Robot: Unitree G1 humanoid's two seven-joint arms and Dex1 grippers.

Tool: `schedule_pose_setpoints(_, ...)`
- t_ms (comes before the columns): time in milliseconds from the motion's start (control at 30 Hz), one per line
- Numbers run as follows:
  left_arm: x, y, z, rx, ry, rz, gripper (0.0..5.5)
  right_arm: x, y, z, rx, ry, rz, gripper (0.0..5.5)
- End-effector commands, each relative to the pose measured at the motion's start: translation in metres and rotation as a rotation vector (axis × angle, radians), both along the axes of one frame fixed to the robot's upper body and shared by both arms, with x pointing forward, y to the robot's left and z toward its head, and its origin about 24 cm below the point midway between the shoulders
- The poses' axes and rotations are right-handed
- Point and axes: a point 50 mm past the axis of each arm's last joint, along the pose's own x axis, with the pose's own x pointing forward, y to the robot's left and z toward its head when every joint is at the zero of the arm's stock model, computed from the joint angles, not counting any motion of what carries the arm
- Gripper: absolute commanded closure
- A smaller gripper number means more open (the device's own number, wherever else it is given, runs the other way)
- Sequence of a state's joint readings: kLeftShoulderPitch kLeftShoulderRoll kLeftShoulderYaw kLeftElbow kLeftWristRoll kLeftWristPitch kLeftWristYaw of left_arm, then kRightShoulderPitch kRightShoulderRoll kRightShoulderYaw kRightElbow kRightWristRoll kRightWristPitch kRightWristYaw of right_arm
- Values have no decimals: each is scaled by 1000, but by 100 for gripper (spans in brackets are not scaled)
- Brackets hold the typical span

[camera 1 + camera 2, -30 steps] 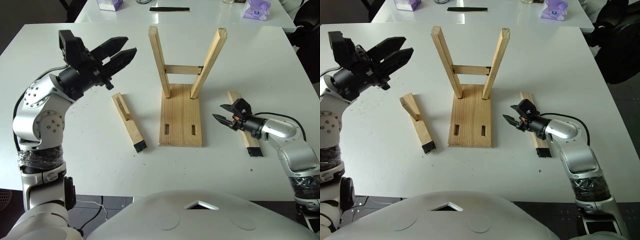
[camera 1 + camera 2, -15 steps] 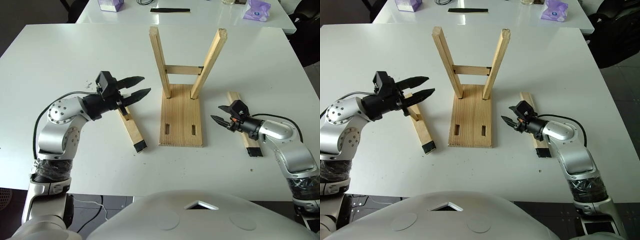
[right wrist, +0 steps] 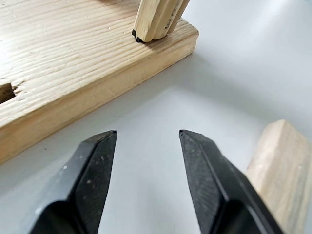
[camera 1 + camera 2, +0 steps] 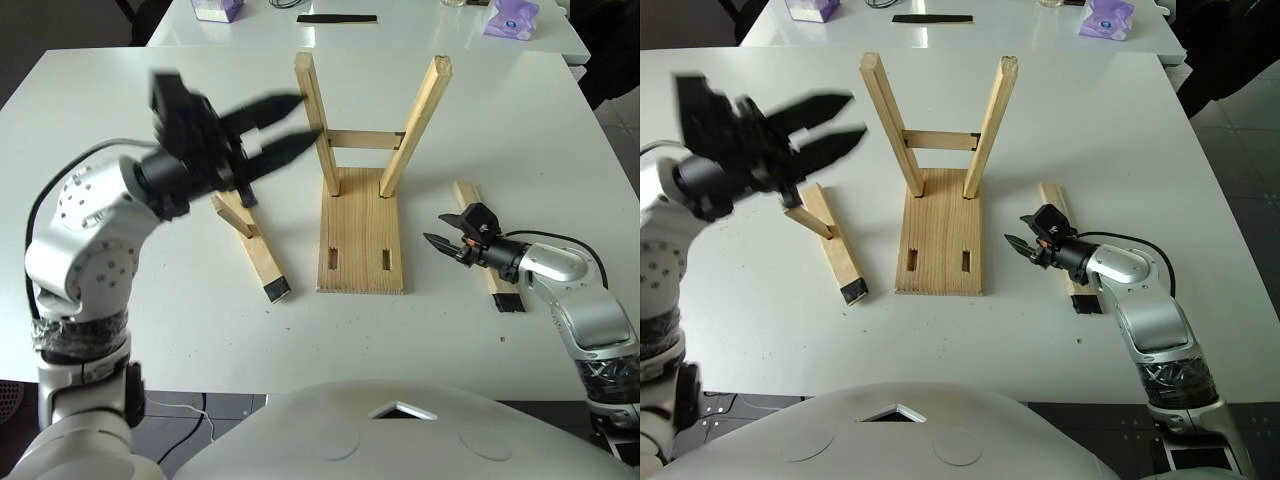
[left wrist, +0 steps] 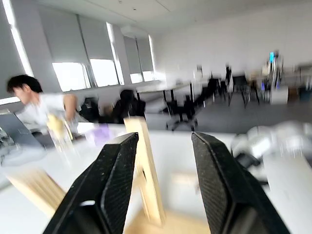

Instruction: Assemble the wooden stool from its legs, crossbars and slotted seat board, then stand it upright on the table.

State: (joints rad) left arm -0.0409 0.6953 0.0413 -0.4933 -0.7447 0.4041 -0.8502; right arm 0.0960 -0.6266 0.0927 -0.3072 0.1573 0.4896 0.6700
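Left gripper (image 5: pixel 163 141) is spread wide, its black ribbed fingers (image 5: pixel 114 180) well apart. A pale upright wooden leg (image 5: pixel 146 170) shows through the gap, farther off and blurred. A second pale wooden piece (image 5: pixel 31 187) lies beside it on the white table (image 5: pixel 287 180).

**Pale wood on white, black at the tips**

I see the seat board (image 4: pixel 362 240) in pale honey wood with straight grain lines and two dark slots. The upright legs (image 4: pixel 420 125) on it match. The loose leg (image 4: pixel 255 250) left of the board is the same wood, capped black. The counter (image 4: pixel 520 140) is plain white. The left end effector (image 4: pixel 310 117) is black. The right end effector (image 4: pixel 435 228) is black with an orange spot. Beyond the board sit a purple box (image 4: pixel 510 17) and a black strip (image 4: pixel 337 18).
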Motion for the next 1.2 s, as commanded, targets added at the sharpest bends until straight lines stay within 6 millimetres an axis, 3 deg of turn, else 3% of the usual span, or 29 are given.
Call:
schedule_pose_setpoints(33, -43, 7, -92, 304, 246, -29, 347, -1, 1, 2, 19, -15, -21, 315)
schedule_pose_setpoints(233, -50, 17, -117, 378, 282, 27, 347, -3, 3, 0, 24, -15, -27, 315)
schedule_pose_setpoints(367, -52, 33, -119, 427, 302, 44, 347, -5, 3, -1, 24, -12, -35, 315)
schedule_pose_setpoints(500, -48, 53, -108, 478, 299, 26, 347, -10, 1, -2, 22, -8, -53, 315)
schedule_pose_setpoints(733, -23, 93, -79, 585, 230, 85, 347, -16, 0, -5, 19, -3, -74, 315)
schedule_pose_setpoints(867, -1, 99, -53, 526, 135, 185, 347, -17, -1, -6, 9, -1, -73, 315)
schedule_pose_setpoints(967, 8, 98, -42, 484, 153, 260, 312, -17, -2, -5, 0, -2, -68, 315)
schedule_pose_setpoints(1067, 8, 92, -46, 408, 316, 362, 265, -18, -4, -6, -14, 0, -66, 315)
schedule_pose_setpoints(1200, 10, 88, -50, 425, 396, 485, 191, -22, -6, -8, -17, 7, -78, 315)
